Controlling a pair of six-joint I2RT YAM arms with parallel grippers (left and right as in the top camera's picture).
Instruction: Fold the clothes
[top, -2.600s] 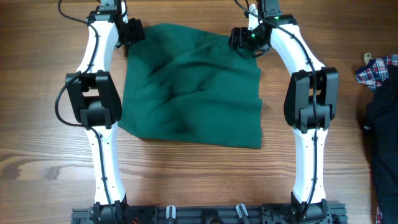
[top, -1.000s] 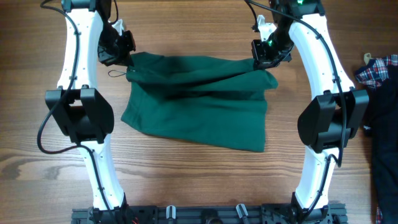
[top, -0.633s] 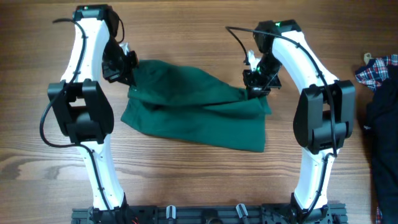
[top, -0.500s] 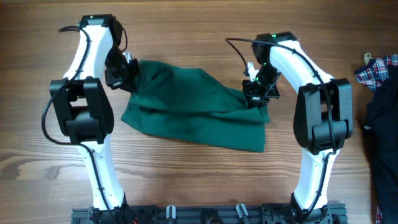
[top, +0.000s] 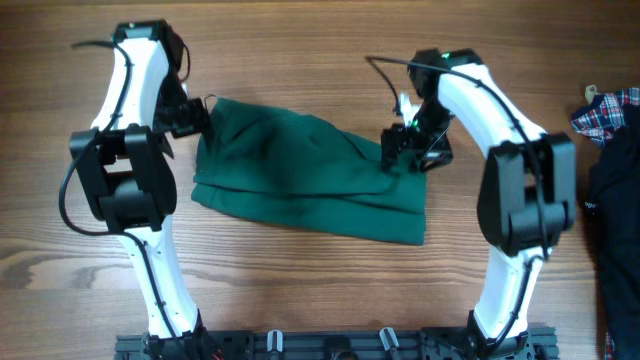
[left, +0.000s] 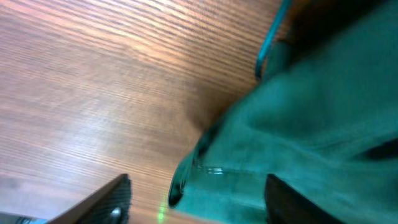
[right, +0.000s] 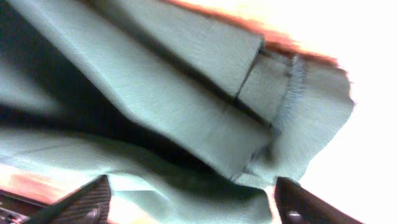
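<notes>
A dark green garment (top: 310, 175) lies on the wooden table, its far part folded forward over the near part. My left gripper (top: 195, 115) is at the garment's top left corner. In the left wrist view (left: 196, 202) its fingers are spread apart with the green cloth (left: 311, 124) and its hem lying between them. My right gripper (top: 400, 150) is over the garment's upper right edge. In the right wrist view (right: 193, 202) its fingers are wide apart over layered folds of the cloth (right: 155, 112).
A plaid garment (top: 605, 108) and a dark garment (top: 615, 200) lie at the table's right edge. Bare wooden table (top: 300, 290) lies in front of the green garment. The arm bases stand at the front edge.
Both grippers carried the garment's far edge up and toward the front, folding it over. The garment is now shorter front to back, and both grippers' fingers are apart.
</notes>
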